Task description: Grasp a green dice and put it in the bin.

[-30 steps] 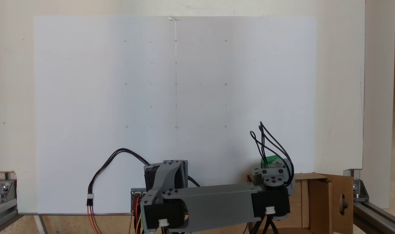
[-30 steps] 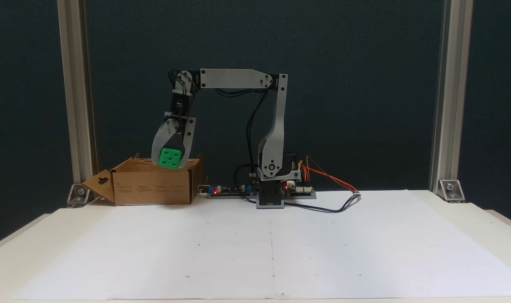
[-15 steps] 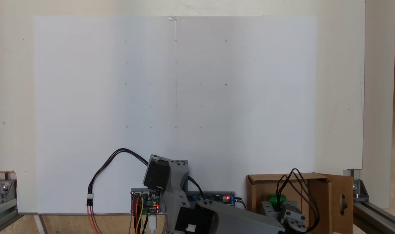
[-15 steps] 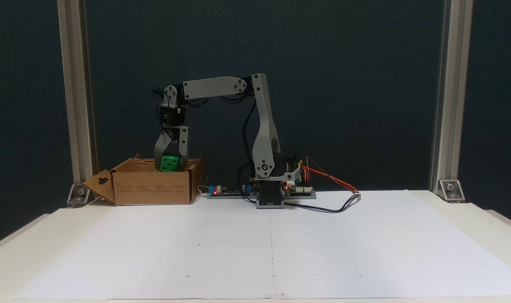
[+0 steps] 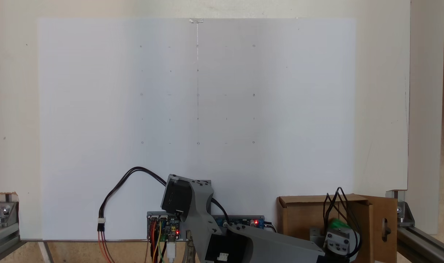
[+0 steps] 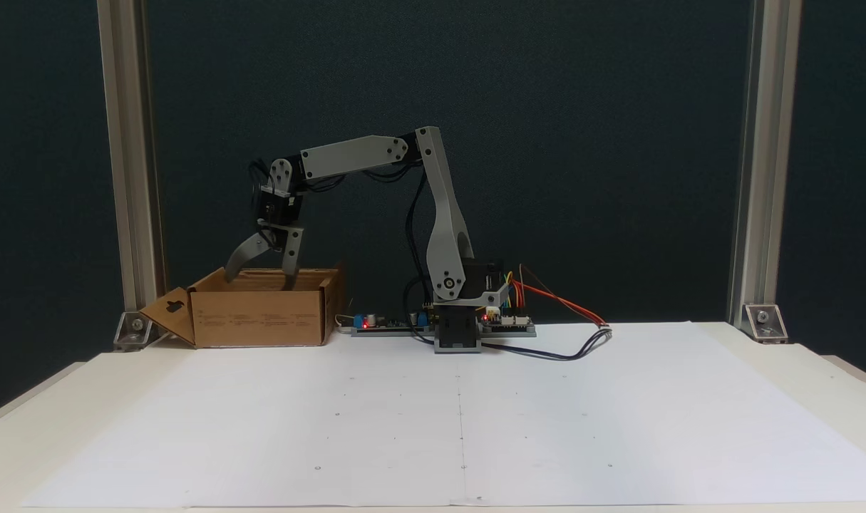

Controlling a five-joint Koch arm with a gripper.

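The brown cardboard bin [image 6: 261, 317] stands at the left of the table, and in a fixed view from above it sits at the bottom right [image 5: 298, 215]. My gripper [image 6: 258, 280] hangs over the bin's opening, open, its jaws spread wide with nothing between them. A patch of the green dice [image 5: 338, 223] shows inside the bin, partly covered by my wrist and its black cables. From the front, the bin's walls hide the dice.
The bin's flap with the handle hole [image 6: 167, 313] folds outward to the left. The arm's base with its circuit boards [image 6: 468, 324] and loose wires [image 6: 561, 306] sits at the back. White paper [image 6: 461, 413] covers the table; aluminium posts [image 6: 122, 164] stand at the corners.
The arm swung over the bin and lowered. The gripper, earlier shut on the green dice, has opened, and the dice has dropped into the bin.
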